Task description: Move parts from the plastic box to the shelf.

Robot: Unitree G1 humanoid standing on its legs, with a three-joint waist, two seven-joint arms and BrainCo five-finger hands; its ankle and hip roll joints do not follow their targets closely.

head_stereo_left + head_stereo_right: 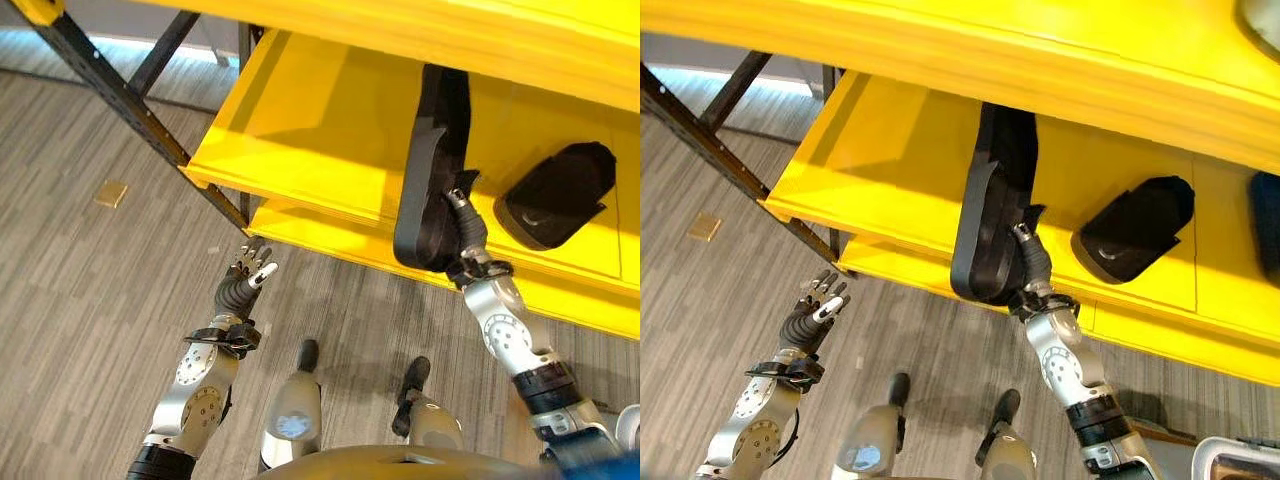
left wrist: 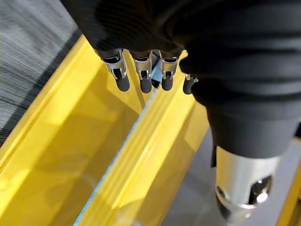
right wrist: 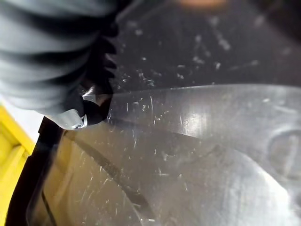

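A long black part [image 1: 430, 150] stands on its edge on the yellow shelf [image 1: 320, 130], its near end hanging over the front lip. My right hand [image 1: 465, 235] grips that near end, thumb on the facing side and fingers behind it. The right wrist view shows the part's scratched dark surface [image 3: 188, 141] from very close. A shorter black part [image 1: 558, 192] lies on the same shelf just to the right. My left hand [image 1: 245, 280] hovers open over the floor, below and in front of the shelf's left corner, its fingers [image 2: 141, 75] straight and holding nothing.
Black perforated frame bars [image 1: 120, 90] slant down at the shelf's left end. A lower yellow shelf board [image 1: 330, 240] juts out beneath. Another dark part [image 1: 1265, 225] sits at the far right. A pale box rim [image 1: 1235, 455] shows at the lower right. A tan tile [image 1: 110, 193] lies on the floor.
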